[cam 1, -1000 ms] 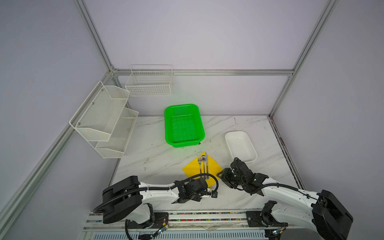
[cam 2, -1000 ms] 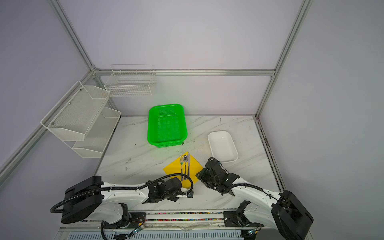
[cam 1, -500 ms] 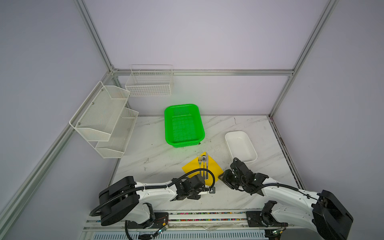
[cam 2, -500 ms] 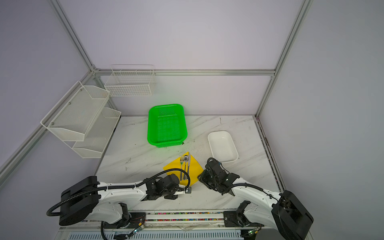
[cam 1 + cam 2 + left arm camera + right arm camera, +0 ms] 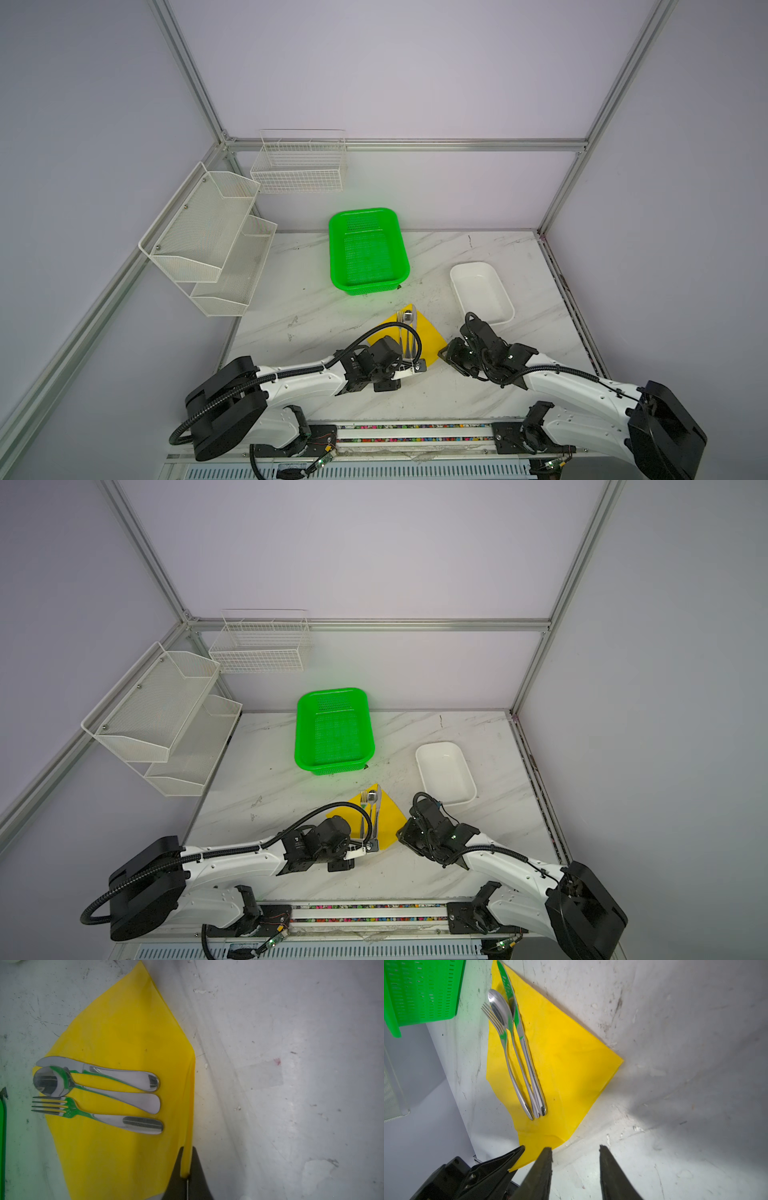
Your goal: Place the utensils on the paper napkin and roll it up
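While the left gripper (image 5: 187,1152) is closed on the near corner of the paper napkin (image 5: 124,1032), raising that edge into a thin upright fold between its fingers, the rest of the yellow sheet lies flat on the marble table (image 5: 311,299). Three utensils rest on it side by side and nearly parallel: the knife (image 5: 116,1076), the spoon (image 5: 52,1083) in the middle, and the fork (image 5: 124,1122). Their handles end well inside the paper, just short of the raised fold. The fork tines and part of the spoon bowl reach past the far corner onto bare marble. In both top views the napkin sits at the front middle of the table, between the two arms. The green basket (image 5: 368,249) stands just beyond it, and the white tray (image 5: 482,295) lies off to the right. The right gripper (image 5: 574,1148) hangs low beside the same near corner. Its jaws stand moderately apart with only bare table between them. One of its fingertips (image 5: 547,1152) lies at the napkin's edge, possibly touching the paper, though the wrist view does not settle that. The left gripper's closed tips show just beside it.
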